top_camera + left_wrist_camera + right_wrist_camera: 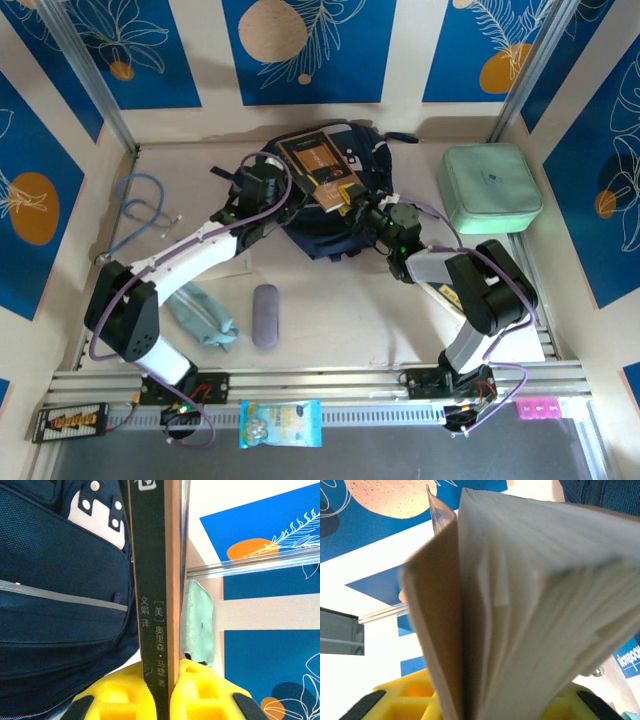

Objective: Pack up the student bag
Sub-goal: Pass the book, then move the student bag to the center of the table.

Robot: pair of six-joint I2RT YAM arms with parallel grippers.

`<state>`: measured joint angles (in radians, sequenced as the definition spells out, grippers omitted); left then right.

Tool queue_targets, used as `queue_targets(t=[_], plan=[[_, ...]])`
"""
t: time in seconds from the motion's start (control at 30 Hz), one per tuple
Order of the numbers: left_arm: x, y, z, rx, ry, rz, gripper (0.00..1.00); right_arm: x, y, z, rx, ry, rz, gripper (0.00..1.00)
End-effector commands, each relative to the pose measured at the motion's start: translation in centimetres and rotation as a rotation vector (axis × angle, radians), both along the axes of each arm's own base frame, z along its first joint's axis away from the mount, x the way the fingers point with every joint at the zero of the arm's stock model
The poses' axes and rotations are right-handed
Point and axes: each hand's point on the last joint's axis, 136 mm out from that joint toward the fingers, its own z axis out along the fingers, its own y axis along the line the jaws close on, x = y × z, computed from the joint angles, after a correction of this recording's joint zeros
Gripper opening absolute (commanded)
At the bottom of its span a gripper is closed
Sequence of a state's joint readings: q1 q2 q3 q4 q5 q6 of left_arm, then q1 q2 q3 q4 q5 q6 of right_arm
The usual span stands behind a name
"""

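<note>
Student bag [312, 238]: laid on the tabletop [330, 310], far centre, under the book [320, 172].
Left gripper [167, 680]: clamped on the book at its spine.
Right gripper [485, 696]: closing on the book's fanned page corner.

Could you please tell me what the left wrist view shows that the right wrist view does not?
Left wrist, not right wrist: the book's dark spine with Chinese lettering, the student bag's grey stripe and buckle patch, and the mint green case.
Right wrist, not left wrist: the book's page edges, slightly fanned.
Both: the book standing between that arm's yellow fingers, left gripper and right gripper, with blue patterned wall panels behind.
</note>
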<state>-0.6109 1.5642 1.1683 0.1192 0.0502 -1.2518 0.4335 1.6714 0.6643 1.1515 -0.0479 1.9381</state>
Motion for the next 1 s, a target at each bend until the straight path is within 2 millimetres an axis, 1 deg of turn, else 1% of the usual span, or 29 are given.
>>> queue_targets(t=[0.0, 0.07, 0.1, 0.13, 0.2, 0.27, 0.33, 0.37, 0.4, 0.43, 0.47, 0.5, 0.53, 0.57, 0.63, 0.7, 0.8, 0.83, 0.9, 0.97], plan=[[0.1, 0.8, 2.2, -0.007, -0.072, 0.025, 0.0, 0.0, -1.0, 2.3, 0.003, -0.076, -0.043, 0.24], [0.1, 1.1, 1.7, 0.02, -0.065, 0.034, 0.0, 0.0, -1.2, 2.0, -0.016, -0.076, -0.047, 0.19], [0.0, 1.4, 1.5, 0.045, -0.058, 0.036, 0.0, -0.1, -1.3, 1.9, -0.028, -0.072, -0.048, 0.18], [-0.2, 1.7, 1.1, 0.082, -0.053, 0.039, 0.09, -0.1, -1.6, 1.4, -0.051, -0.058, -0.052, 0.17], [-0.5, 2.5, 0.3, 0.157, -0.057, 0.039, 0.33, -0.4, -2.2, 1.0, -0.111, -0.056, -0.049, 0.14], [-0.9, 3.5, -0.8, 0.256, -0.069, 0.02, 0.56, -0.9, -3.2, 0.2, -0.208, -0.043, -0.053, 0.13], [-1.3, 4.1, -1.8, 0.364, -0.086, -0.027, 0.71, -1.6, -4.6, -0.4, -0.325, -0.02, -0.053, 0.12], [-1.5, 4.5, -2.4, 0.437, -0.096, -0.06, 0.76, -1.9, -5.4, -0.2, -0.394, -0.028, -0.061, 0.12], [-1.5, 4.8, -2.9, 0.507, -0.111, -0.091, 0.77, -2.4, -6.2, -0.3, -0.459, -0.028, -0.066, 0.12], [-1.5, 5.8, -3.7, 0.605, -0.104, -0.099, 0.78, -2.9, -7.0, -0.2, -0.538, -0.032, -0.073, 0.11], [-1.3, 6.8, -4.3, 0.704, -0.097, -0.098, 0.83, -3.4, -7.9, 0.1, -0.613, -0.032, -0.08, 0.11], [-1.2, 7.5, -4.7, 0.777, -0.107, -0.109, 0.85, -3.8, -8.6, 0.2, -0.669, -0.026, -0.084, 0.11], [-0.8, 7.8, -4.9, 0.837, -0.131, -0.135, 0.88, -4.3, -9.4, 0.4, -0.72, -0.031, -0.091, 0.11], [-0.5, 7.5, -5.0, 0.873, -0.161, -0.175, 0.9, -4.6, -10.0, 0.8, -0.75, -0.042, -0.096, 0.11], [0.2, 6.3, -5.2, 0.896, -0.208, -0.265, 0.91, -5.1, -10.7, 1.1, -0.781, -0.051, -0.092, 0.11], [0.7, 4.5, -5.3, 0.871, -0.233, -0.372, 0.92, -5.5, -11.2, 1.1, -0.803, -0.042, -0.078, 0.12], [2.5, 2.5, -6.2, 0.856, -0.206, -0.453, 0.92, -6.0, -11.6, 0.5, -0.815, -0.028, -0.056, 0.12], [3.1, 1.7, -6.8, 0.845, -0.195, -0.477, 0.91, -6.0, -11.7, 0.1, -0.816, -0.015, -0.05, 0.12], [4.6, 0.8, -8.0, 0.832, -0.168, -0.494, 0.89, -6.1, -11.9, -0.8, -0.824, 0.021, -0.032, 0.11], [5.8, -0.1, -9.4, 0.808, -0.148, -0.517, 0.86, -6.6, -12.2, -2.5, -0.849, 0.108, -0.01, 0.12]])
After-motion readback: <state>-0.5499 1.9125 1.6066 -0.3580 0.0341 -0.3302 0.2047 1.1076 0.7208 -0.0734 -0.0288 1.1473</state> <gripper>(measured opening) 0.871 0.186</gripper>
